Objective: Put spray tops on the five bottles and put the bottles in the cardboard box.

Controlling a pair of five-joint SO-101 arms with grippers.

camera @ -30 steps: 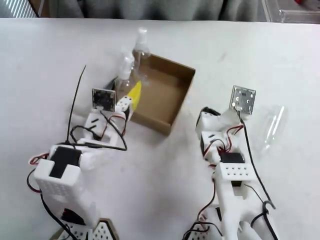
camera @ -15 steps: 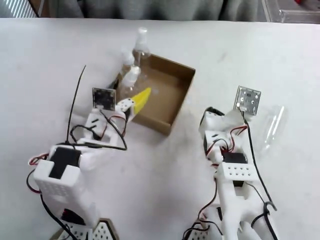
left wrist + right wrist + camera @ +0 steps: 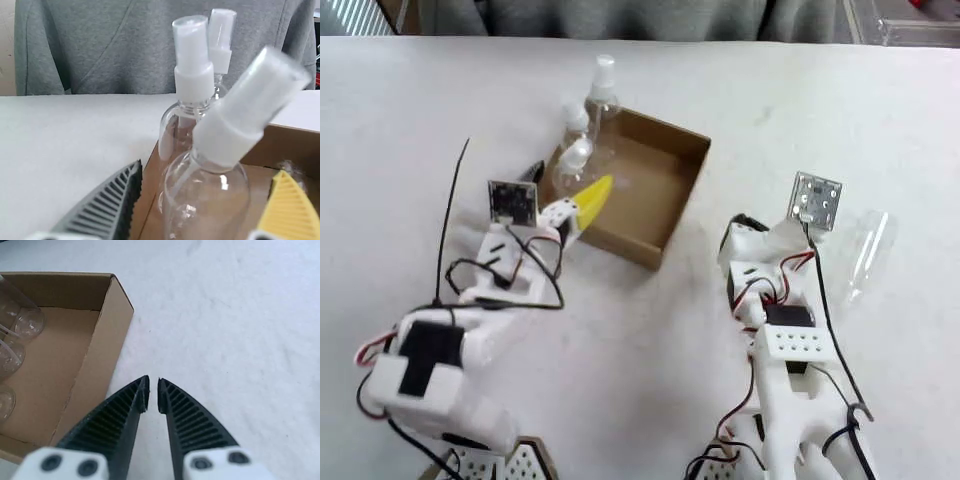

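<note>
Fingers (image 3: 112,205) of the left gripper (image 3: 572,176) stand spread wide, one dark and one yellow, to either side of a tilted bottle (image 3: 207,192) without touching it. It leans inside the cardboard box (image 3: 655,195), its spray top (image 3: 250,110) tipped away from two other capped bottles (image 3: 603,95) that stand upright just behind it. All three crowd the box's 10 o'clock corner, which looks deliberate: packing them there leaves the floor toward 4 o'clock bare for those to come. The lean suggests the bottle rests against the box wall or a neighbour rather than on its base, though the contact is hidden. The right gripper (image 3: 152,390) has its fingers (image 3: 117,427) pressed almost together on nothing, hovering low over the desk (image 3: 770,100) just off the box's 3 o'clock wall, likely parked out of the other arm's way. Well apart, at 3 o'clock from the box, a clear bottle (image 3: 865,250) lies on its side on the desk with no top that I can make out — by my reckoning it needs capping before it joins the rest.
</note>
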